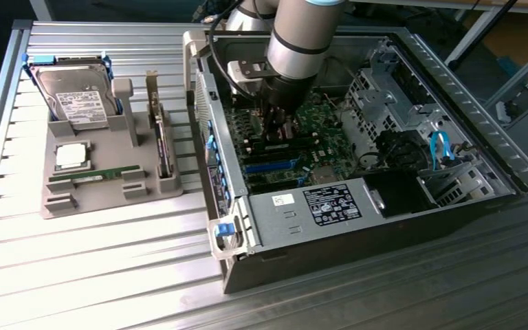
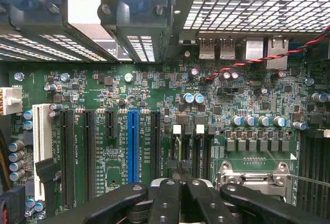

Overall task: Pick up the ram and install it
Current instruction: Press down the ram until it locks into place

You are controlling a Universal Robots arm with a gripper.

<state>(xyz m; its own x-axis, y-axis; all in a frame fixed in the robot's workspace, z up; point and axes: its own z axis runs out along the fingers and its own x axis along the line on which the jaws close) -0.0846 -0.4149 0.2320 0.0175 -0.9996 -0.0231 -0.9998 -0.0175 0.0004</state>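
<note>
Deep in the computer case [image 1: 287,227], your fingers [image 2: 166,203] sit clenched just above the motherboard [image 2: 129,87] by its memory slots [image 2: 198,147], so any drift could scrape components. A ram [image 1: 94,176] lies outside the case in the grey tray [image 1: 108,201]. If nothing is pinched, you're pressing on a ram stick standing in a slot.

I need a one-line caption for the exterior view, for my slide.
Robot arm's tool lowered into the open computer case over the motherboard; a ram lies in the grey tray.

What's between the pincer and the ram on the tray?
Exterior view: the case's side wall and an upright board in the tray separate pincer from ram.
</note>
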